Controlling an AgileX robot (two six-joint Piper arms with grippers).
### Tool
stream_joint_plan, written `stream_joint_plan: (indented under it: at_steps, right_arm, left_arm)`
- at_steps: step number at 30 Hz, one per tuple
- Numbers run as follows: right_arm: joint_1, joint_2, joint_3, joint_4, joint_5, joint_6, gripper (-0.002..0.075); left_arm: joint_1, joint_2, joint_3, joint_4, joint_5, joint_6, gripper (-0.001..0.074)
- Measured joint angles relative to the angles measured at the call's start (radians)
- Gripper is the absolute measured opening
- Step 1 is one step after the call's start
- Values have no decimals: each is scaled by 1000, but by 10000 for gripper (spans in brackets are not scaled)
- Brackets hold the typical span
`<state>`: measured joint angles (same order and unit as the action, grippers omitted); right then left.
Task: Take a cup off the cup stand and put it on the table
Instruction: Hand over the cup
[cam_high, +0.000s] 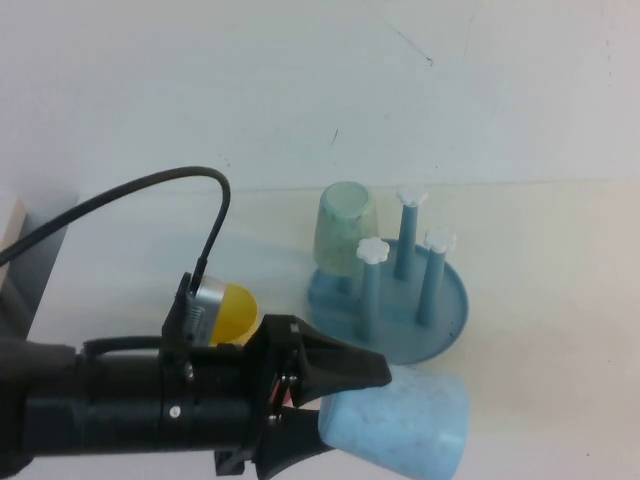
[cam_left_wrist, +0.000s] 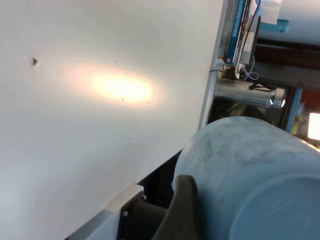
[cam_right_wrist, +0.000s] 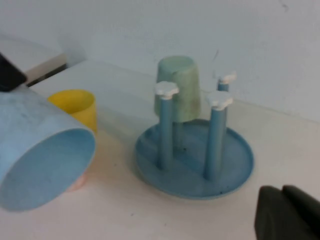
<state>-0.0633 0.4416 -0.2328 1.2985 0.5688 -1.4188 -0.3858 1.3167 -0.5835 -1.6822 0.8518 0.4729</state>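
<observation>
Light blue cup (cam_high: 400, 424) lies sideways, clamped in the left pincer (cam_high: 325, 405) near the cup stand (cam_high: 445, 310); right pincer (cam_right_wrist: 287, 212) unreadable.

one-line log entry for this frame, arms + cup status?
left gripper: shut on cup, held sideways, off the cup stand | green cup: on peg | right gripper: near stand, moving | cup not yet on table

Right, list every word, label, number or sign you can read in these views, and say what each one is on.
No text can be read in any view.
Embossed mark on the base of the cup, held sideways in the left gripper: too blurred to read.
Cup stand, pale green cup, yellow cup, table: no lettering.
Right gripper, near the cup stand: unmarked.
</observation>
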Motion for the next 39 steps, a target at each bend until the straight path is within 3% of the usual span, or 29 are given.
stream_joint_plan:
  at_steps: [8,15,18,22,25,30,39]
  right_arm:
    - [0,317,-94,156,278,-253,11]
    - [0,426,-106,292,529,-428,43]
    - [0,431,-107,317,572,-470,166]
    - [0,431,-109,359,599,-498,440]
    - [0,437,-109,366,599,-500,537]
    - [0,477,-109,370,599,-490,572]
    - [0,620,-144,370,599,-458,566]
  left_arm:
    - [0,58,-157,0,80,-12,559]
    - [0,61,-231,0,46,15,559]
    - [0,61,-235,0,41,17,559]
    - [0,61,-235,0,39,17,559]
    - [0,61,-235,0,39,21,559]
    - [0,61,-235,0,39,40,559]
    - [0,61,-235,0,31,54,559]
